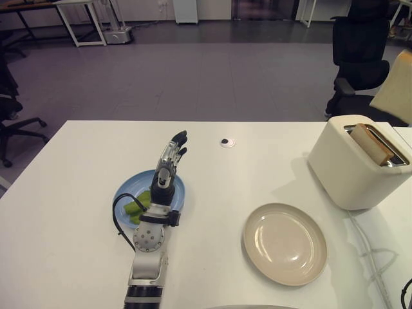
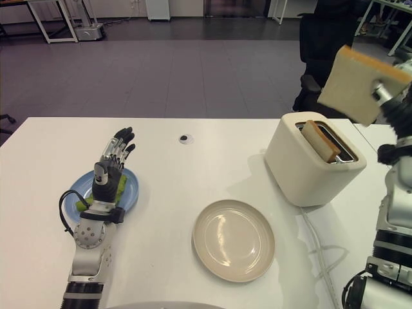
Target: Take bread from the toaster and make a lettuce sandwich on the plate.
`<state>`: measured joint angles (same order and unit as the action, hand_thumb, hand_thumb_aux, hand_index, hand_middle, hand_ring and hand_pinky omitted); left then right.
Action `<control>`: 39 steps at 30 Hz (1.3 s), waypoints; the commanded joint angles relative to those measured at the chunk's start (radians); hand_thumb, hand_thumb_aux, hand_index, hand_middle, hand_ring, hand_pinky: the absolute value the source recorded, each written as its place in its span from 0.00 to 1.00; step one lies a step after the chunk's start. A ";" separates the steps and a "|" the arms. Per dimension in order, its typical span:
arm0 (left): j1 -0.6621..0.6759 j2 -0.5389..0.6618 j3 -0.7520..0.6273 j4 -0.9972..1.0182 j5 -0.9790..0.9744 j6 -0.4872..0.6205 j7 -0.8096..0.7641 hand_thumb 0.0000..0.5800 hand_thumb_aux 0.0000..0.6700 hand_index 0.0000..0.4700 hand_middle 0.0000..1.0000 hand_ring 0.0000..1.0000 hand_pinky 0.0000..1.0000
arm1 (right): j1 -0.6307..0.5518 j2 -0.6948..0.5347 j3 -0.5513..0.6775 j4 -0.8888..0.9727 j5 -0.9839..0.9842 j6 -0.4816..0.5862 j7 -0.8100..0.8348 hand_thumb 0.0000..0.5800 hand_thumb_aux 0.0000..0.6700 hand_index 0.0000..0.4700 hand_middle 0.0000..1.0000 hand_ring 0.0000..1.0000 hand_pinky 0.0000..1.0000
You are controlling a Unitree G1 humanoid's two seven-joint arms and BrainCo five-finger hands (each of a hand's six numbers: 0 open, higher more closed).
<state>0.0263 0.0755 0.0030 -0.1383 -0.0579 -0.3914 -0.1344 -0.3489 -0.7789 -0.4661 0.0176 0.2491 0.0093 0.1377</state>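
A cream toaster [image 2: 313, 166] stands at the table's right with one bread slice [image 2: 320, 141] still in its slot. My right hand [image 2: 394, 102] is raised above and to the right of the toaster, holding a second bread slice [image 2: 358, 82]. An empty beige plate [image 2: 234, 239] lies in front of the toaster. My left hand [image 1: 165, 175] is open, fingers stretched flat, hovering over a blue plate [image 1: 174, 183] that holds green lettuce [image 1: 137, 207].
A small black-and-white round thing [image 1: 226, 142] lies at mid-table toward the far edge. The toaster's cable [image 2: 318, 261] runs along the table's right side. The rim of another dish [image 2: 161, 305] shows at the near edge. A black office chair [image 1: 360, 58] stands beyond the table.
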 commanded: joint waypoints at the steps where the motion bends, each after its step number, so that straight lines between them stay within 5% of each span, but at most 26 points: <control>1: 0.001 -0.006 -0.010 -0.003 0.012 0.009 0.005 0.00 0.00 0.00 0.00 0.00 0.00 | 0.001 0.040 -0.011 -0.167 0.153 0.168 0.045 1.00 1.00 1.00 0.00 0.00 0.00; 5: 0.002 -0.005 -0.012 -0.008 0.012 0.011 0.006 0.00 0.00 0.00 0.00 0.00 0.00 | 0.129 0.037 0.062 -0.420 0.449 0.411 0.245 1.00 1.00 1.00 0.00 0.00 0.00; 8: 0.002 -0.005 -0.016 -0.012 0.012 0.015 0.008 0.00 0.00 0.00 0.00 0.00 0.00 | 0.273 0.014 0.124 -0.538 0.534 0.466 0.419 1.00 1.00 1.00 0.00 0.00 0.00; 16: 0.001 0.000 -0.016 -0.013 0.012 0.020 0.008 0.00 0.00 0.00 0.00 0.00 0.00 | 0.500 0.047 0.362 -0.448 0.316 0.340 0.651 1.00 1.00 1.00 0.00 0.00 0.00; 27: 0.004 0.020 0.007 -0.009 0.004 0.020 0.006 0.00 0.00 0.00 0.00 0.00 0.00 | 0.531 0.027 0.444 -0.186 0.025 0.101 0.728 1.00 1.00 1.00 0.00 0.00 0.00; 28: 0.003 0.023 0.012 -0.009 0.004 0.020 0.005 0.00 0.00 0.00 0.00 0.00 0.00 | 0.533 0.027 0.455 -0.191 0.011 0.087 0.734 0.97 0.83 0.83 0.00 0.00 0.00; 29: 0.002 0.027 0.017 -0.008 0.006 0.019 0.005 0.00 0.00 0.00 0.00 0.00 0.00 | 0.535 0.027 0.463 -0.198 -0.001 0.073 0.738 0.12 0.06 0.06 0.00 0.00 0.00; 30: 0.000 0.030 0.021 -0.007 0.006 0.018 0.004 0.00 0.00 0.00 0.00 0.00 0.00 | 0.536 0.030 0.467 -0.205 -0.010 0.062 0.737 0.00 0.00 0.00 0.00 0.00 0.00; 39: -0.006 0.211 0.111 0.047 0.204 0.026 0.021 0.00 0.00 0.00 0.00 0.00 0.00 | 0.428 0.107 0.292 -0.299 0.092 -0.028 0.629 0.00 0.00 0.00 0.00 0.00 0.00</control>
<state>0.0219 0.2301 0.0956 -0.1263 0.0706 -0.3829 -0.1160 0.1060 -0.6819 -0.1325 -0.2591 0.3085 -0.0198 0.7837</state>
